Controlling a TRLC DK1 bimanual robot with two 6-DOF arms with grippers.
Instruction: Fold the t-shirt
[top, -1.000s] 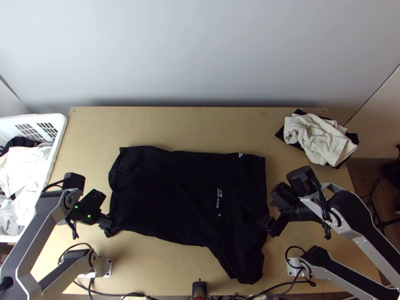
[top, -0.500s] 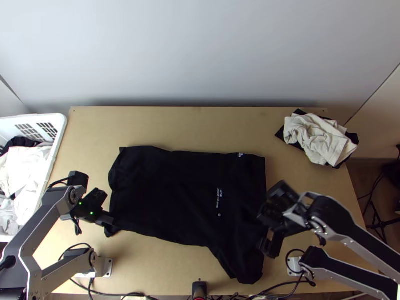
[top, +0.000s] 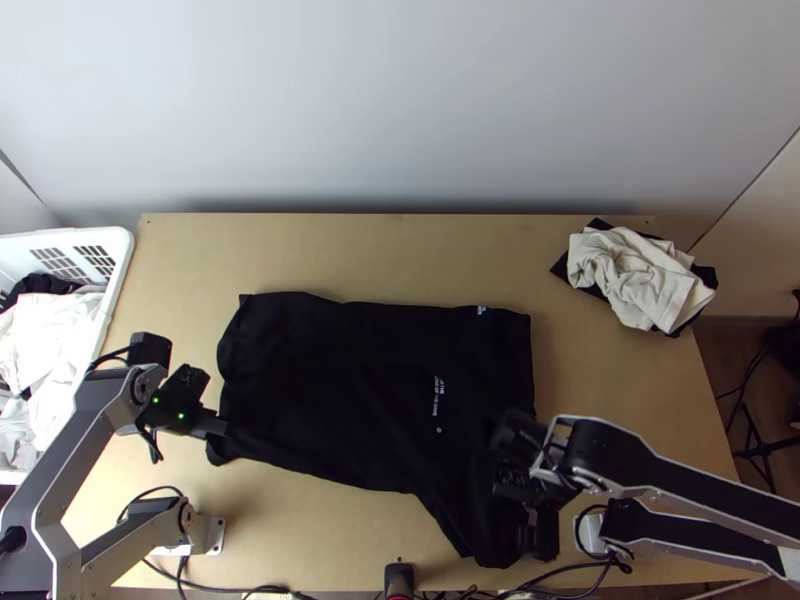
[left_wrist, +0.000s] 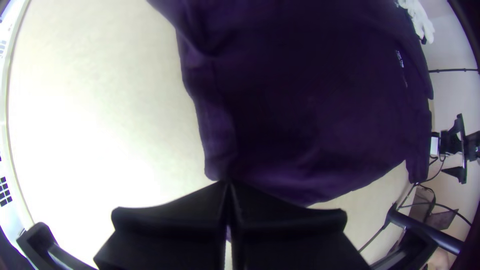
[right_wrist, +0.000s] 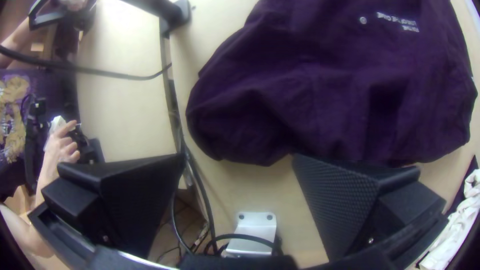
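- Light wooden table (top: 400, 250) meets a pale wall (top: 400, 100); at its left edge stands a white basket (top: 117, 285) of laundry.
- Left gripper (left_wrist: 227, 185): fingers pressed together, pinching the near left corner of the cloth. Advise holding this corner firm and low, so that a pull elsewhere does not drag the body.
- T-shirt (top: 340, 390): spread mid-table, lightly creased, with a loose flap (top: 480, 535) running toward the near edge. The flap appears to be the next part to fold in.
- Right gripper (right_wrist: 239, 156): fingers spread wide beside the flap, nothing between them. Recommend squaring up to the hem, catching only its rim, then lifting slightly before folding inward; too deep a bite risks bunching.
- Far right corner: crumpled cream and black garments (top: 640, 280).
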